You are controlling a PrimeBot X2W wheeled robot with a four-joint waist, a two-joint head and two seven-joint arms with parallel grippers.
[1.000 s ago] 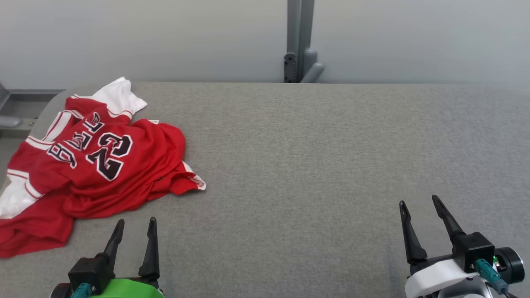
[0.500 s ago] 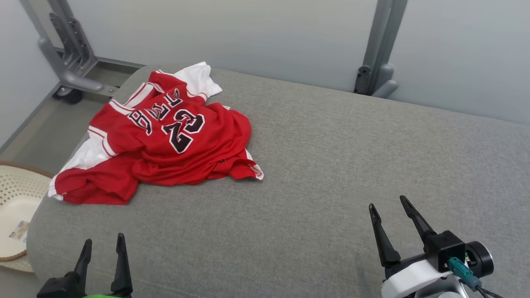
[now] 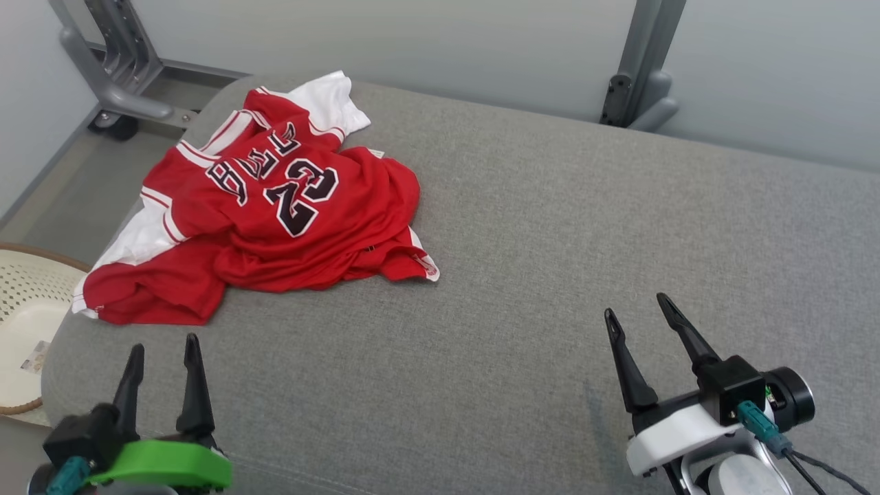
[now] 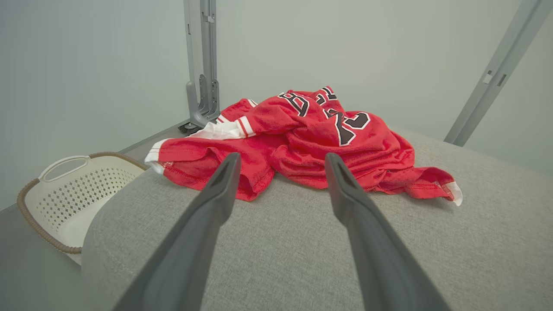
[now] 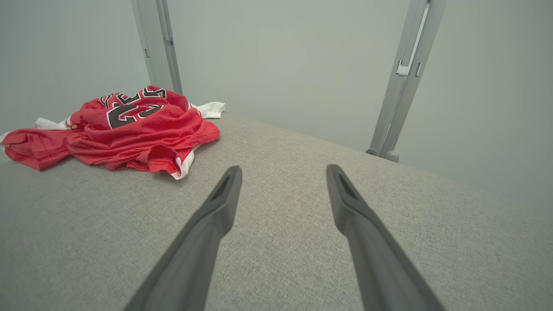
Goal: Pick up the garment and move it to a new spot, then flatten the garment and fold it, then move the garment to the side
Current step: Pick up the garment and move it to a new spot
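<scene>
Red, crumpled mesh jersey [image 3: 275, 213] on nubbly grey table [image 3: 550, 240].

The left gripper [image 3: 163, 344] is sitting at the lower left of the head view, its dark fingers standing apart and pointing up the frame. The right gripper [image 3: 635, 306] is sitting at the lower right, fingers likewise parted, leaning slightly leftward.

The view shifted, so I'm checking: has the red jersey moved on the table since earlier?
No. The jersey lies at the same far-left corner of the table as before; the camera turned, not the jersey.
</scene>
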